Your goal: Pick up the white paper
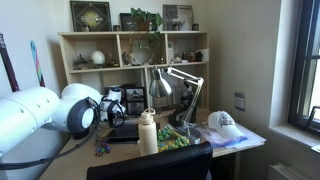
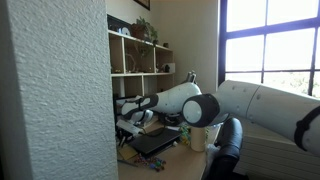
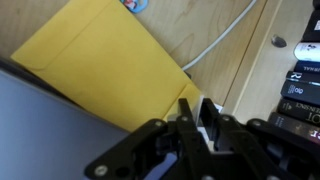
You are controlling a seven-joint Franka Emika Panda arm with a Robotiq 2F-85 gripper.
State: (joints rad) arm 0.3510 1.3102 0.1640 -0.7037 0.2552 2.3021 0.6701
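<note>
In the wrist view my gripper [image 3: 196,104] has its two black fingers almost together. A thin white sheet, the white paper [image 3: 207,110], shows edge-on between them and beside the right finger. Most of the sheet is hidden by the fingers. Below lie a yellow envelope [image 3: 90,60] and the wooden desk [image 3: 215,40]. In both exterior views the gripper [image 1: 112,108] [image 2: 128,112] hangs above the desk near the shelves; the paper is too small to make out there.
A white bottle [image 1: 148,132], a desk lamp [image 1: 180,82], a white cap [image 1: 224,122] on pale bluish papers [image 1: 238,139] and a shelf unit [image 1: 130,60] stand around. A white cable [image 3: 222,40] crosses the desk. A dark flat device [image 2: 155,142] lies below the arm.
</note>
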